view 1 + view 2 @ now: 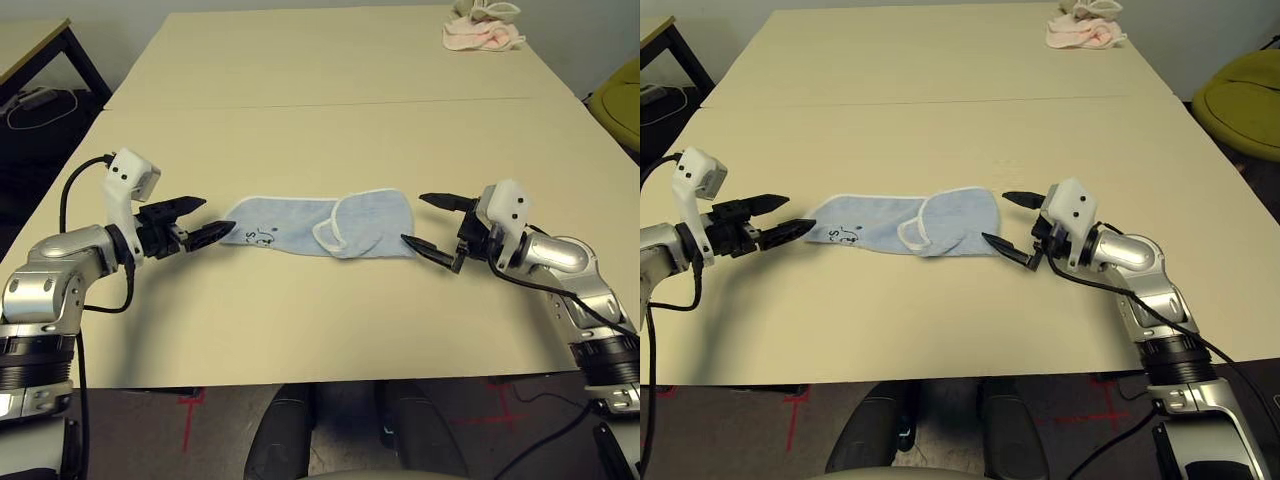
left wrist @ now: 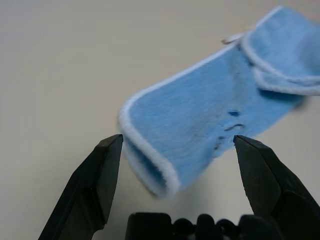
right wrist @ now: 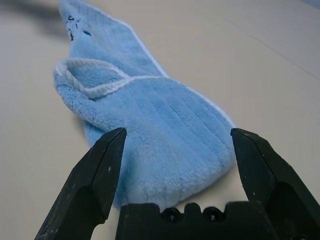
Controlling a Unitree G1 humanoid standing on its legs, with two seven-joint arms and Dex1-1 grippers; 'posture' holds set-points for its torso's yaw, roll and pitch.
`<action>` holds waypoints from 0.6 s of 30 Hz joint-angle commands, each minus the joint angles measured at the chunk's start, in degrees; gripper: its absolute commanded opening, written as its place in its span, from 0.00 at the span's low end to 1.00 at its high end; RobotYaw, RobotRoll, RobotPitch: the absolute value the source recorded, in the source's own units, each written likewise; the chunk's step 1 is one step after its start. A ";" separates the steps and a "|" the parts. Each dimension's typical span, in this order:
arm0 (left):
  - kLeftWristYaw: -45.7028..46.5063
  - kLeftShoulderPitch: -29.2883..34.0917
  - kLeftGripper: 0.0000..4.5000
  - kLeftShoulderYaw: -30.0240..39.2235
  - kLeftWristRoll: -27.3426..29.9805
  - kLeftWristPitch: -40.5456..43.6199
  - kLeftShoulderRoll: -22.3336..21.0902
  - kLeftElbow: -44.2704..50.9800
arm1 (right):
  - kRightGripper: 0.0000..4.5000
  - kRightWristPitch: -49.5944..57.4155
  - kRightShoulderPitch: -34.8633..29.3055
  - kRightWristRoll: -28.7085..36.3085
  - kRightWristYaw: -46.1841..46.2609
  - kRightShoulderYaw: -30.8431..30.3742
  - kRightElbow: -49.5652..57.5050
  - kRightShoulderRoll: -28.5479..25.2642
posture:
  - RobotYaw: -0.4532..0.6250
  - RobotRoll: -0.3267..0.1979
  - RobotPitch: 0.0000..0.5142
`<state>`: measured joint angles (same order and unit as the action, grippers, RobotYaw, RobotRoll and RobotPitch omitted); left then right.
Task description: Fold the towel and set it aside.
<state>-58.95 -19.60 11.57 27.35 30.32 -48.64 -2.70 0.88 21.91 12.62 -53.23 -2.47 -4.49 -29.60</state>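
My fingers are wide open, and the soft, floppy towel (image 1: 375,222) should be pinched at its ends.

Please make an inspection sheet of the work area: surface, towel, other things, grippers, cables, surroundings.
Surface: pale tabletop, a seam across it; no spill seen.
Job's things: light-blue towel, folded into a strip, its right end turned over onto it; not set aside.
Clutter: pink cloth at the far right, beige cloth on it.
Grippers: left gripper open at the towel's left end; right gripper open at its right end; neither holds it.
Cables: black cable along each arm; white cable beyond the left edge.
Surroundings: green seat at right; red floor marks.
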 commanded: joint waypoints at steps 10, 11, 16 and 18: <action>6.44 -0.37 1.00 2.54 8.28 26.07 -0.97 4.69 | 1.00 2.86 0.56 0.26 0.52 -1.30 3.05 0.55 | 0.53 0.62 0.31; 7.64 -1.00 1.00 3.57 9.68 28.66 -0.47 5.03 | 1.00 2.89 0.55 0.21 0.60 -1.45 3.16 0.70 | 0.53 0.62 0.31; 12.51 -2.18 1.00 6.61 13.47 36.37 1.54 6.75 | 1.00 3.11 0.62 0.16 0.77 -1.86 3.48 1.08 | 0.53 0.62 0.31; 14.09 -1.82 1.00 7.47 14.60 38.46 2.34 7.70 | 1.00 3.31 0.71 0.16 0.83 -1.88 3.65 1.15 | 0.53 0.62 0.31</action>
<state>-46.18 -21.98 18.08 40.53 66.42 -46.88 3.78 3.77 22.47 12.61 -52.42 -3.84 -2.18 -28.41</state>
